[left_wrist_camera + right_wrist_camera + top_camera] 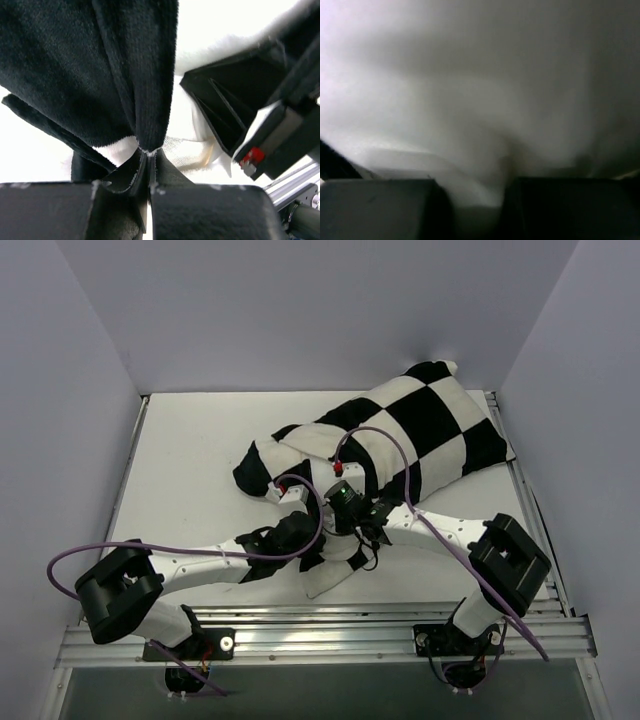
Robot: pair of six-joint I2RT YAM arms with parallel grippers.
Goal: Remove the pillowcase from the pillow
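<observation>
Near end first: a black fold of the pillowcase (100, 75) is pinched tight in the left gripper (149, 150). The right gripper (475, 200) is clamped on plain white cloth, likely the pillow (480, 100). It's all soft, light and floppy, so it's best grabbed by the near open end. The rest is laid toward the far right corner of the table (190, 450).

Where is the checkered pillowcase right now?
Seen from above, the pillowcase lies across the far right of the table, its near end reaching the left gripper, which pinches it.
</observation>
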